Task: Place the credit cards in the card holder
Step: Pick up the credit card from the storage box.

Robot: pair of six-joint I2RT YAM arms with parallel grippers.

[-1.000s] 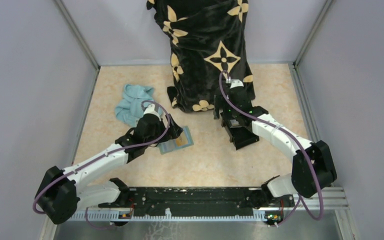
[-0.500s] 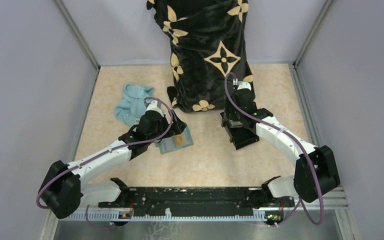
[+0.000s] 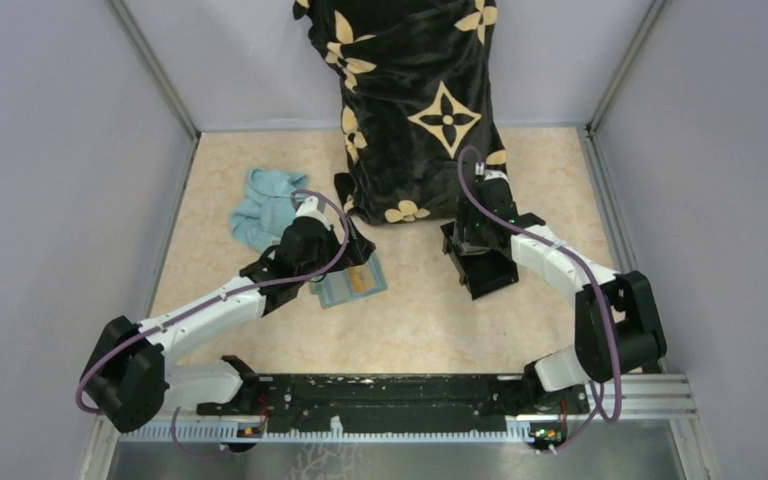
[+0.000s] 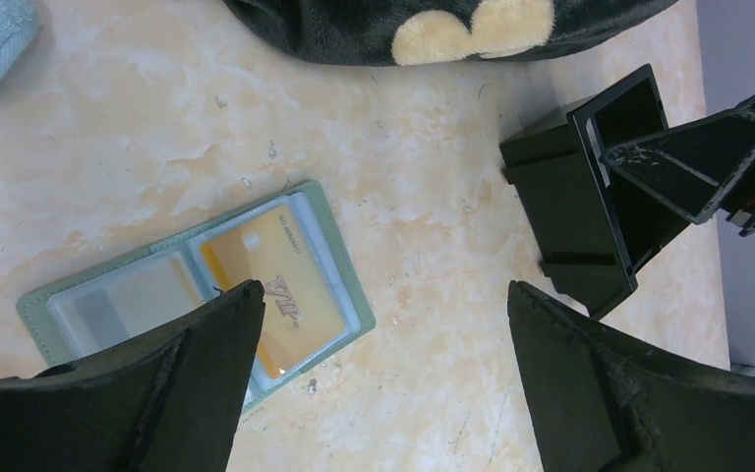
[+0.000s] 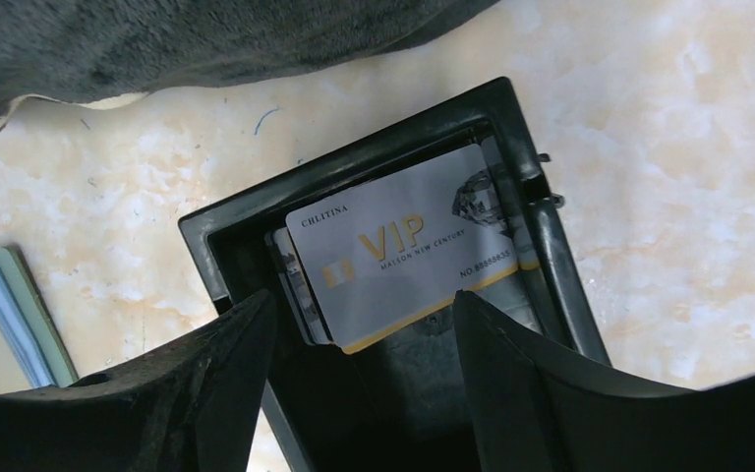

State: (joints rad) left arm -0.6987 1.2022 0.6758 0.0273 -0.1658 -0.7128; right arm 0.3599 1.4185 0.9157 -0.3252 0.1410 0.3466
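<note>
Silvery card [image 5: 403, 246] shows only from the right wrist.

Left gripper [image 3: 353, 250] hovers over the card holder [image 3: 341, 292], right gripper [image 3: 476, 243] over the black box [image 3: 492, 276].

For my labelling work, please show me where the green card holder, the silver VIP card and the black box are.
green card holder [image 4: 189, 270]: left wrist view, middle fold between pockets.
silver VIP card [image 5: 398, 246]: right wrist view, face at the lettering.
black box [image 5: 354, 157]: right wrist view, far rim.
</note>
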